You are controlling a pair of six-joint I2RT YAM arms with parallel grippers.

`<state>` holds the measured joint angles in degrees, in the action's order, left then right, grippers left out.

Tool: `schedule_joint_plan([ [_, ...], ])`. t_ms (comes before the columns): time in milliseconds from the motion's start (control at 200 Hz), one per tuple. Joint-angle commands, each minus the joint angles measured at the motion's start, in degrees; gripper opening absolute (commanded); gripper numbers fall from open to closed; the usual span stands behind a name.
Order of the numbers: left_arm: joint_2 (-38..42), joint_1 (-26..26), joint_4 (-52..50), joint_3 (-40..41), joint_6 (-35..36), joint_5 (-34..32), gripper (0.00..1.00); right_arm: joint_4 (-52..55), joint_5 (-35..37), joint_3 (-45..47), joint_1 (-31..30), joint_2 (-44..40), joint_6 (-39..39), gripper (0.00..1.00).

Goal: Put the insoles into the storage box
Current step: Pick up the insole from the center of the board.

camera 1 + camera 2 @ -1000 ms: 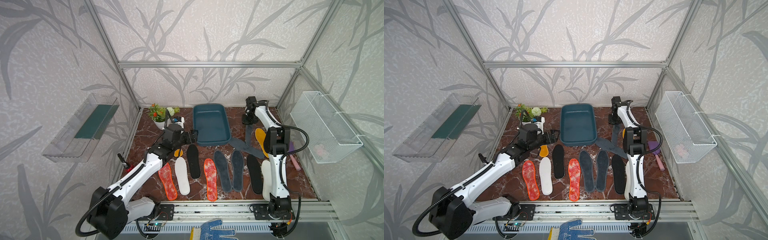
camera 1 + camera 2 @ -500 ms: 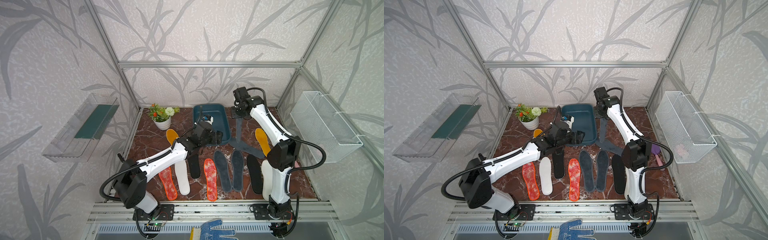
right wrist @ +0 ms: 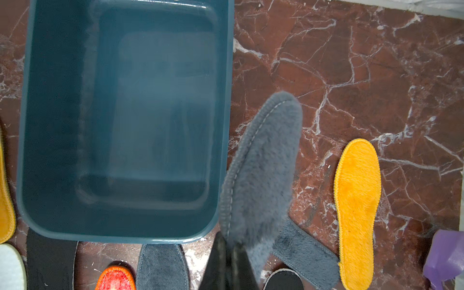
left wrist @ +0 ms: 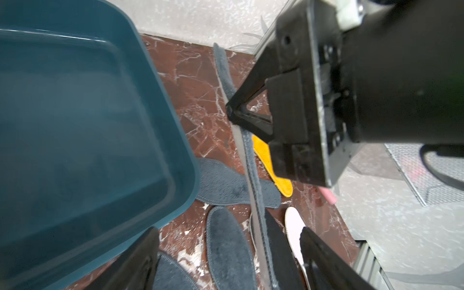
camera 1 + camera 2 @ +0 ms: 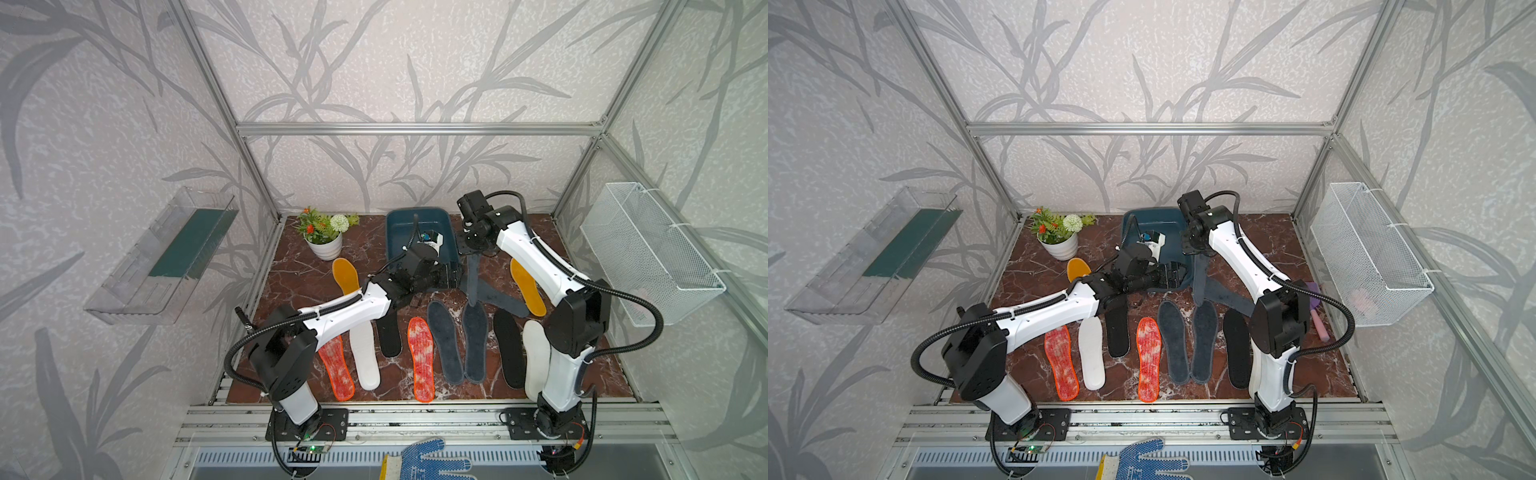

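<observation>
At the back of the table [image 5: 307, 282], the box [image 5: 399, 237] stands between the two arms. Right gripper [image 3: 227, 253]: clamped on a grey insole [image 3: 261, 163] partway along its length. This insole hangs from the gripper just beside the box's right wall, outside the box, above a second grey insole [image 3: 301, 248] lying flat. Left gripper [image 4: 231, 261]: jaws wide apart, holding nothing, at the box's front corner near the hanging insole. Other insoles lie flat on the table: orange insole [image 5: 528, 286], red insole [image 5: 420, 357], white insole [image 5: 365, 357], black insole [image 5: 509, 353].
</observation>
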<state>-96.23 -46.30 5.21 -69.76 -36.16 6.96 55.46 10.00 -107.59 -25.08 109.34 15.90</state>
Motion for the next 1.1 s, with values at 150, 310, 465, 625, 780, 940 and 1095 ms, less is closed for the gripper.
schedule_joint_plan([
  [150, -4.66, -1.25, 1.29, -2.33, -2.64, 4.40, 0.85, -2.23, -1.75, 1.06, -1.49, -3.78, 1.83, 0.00],
  [310, -6.23, -1.37, 0.68, -3.08, -3.48, 3.95, 0.84, -3.16, -2.97, 2.23, -2.50, -4.66, 2.42, 0.00],
  [465, -6.84, -1.38, -0.74, -4.58, -2.54, 3.33, 0.67, -3.43, -4.22, 2.91, -3.53, -5.36, 2.71, 0.00],
  [625, -5.91, -1.38, -1.37, -4.38, -2.07, 2.86, 0.10, -4.26, -7.25, 3.45, -3.60, -5.98, 2.74, 0.01],
  [780, -3.28, -1.39, -0.14, -2.58, -1.41, 2.63, 0.00, -5.62, -8.48, 4.54, -3.65, -8.13, 2.74, 0.19],
  [940, 0.10, -1.08, 2.15, 1.18, 0.32, 2.36, 0.00, -8.23, -12.44, 5.52, -2.14, -12.57, 2.71, 0.59],
  [1095, 4.38, 0.08, 6.56, 6.24, 2.21, 5.32, 0.00, -16.51, -23.04, 13.28, 3.15, -21.45, 5.11, 0.71],
])
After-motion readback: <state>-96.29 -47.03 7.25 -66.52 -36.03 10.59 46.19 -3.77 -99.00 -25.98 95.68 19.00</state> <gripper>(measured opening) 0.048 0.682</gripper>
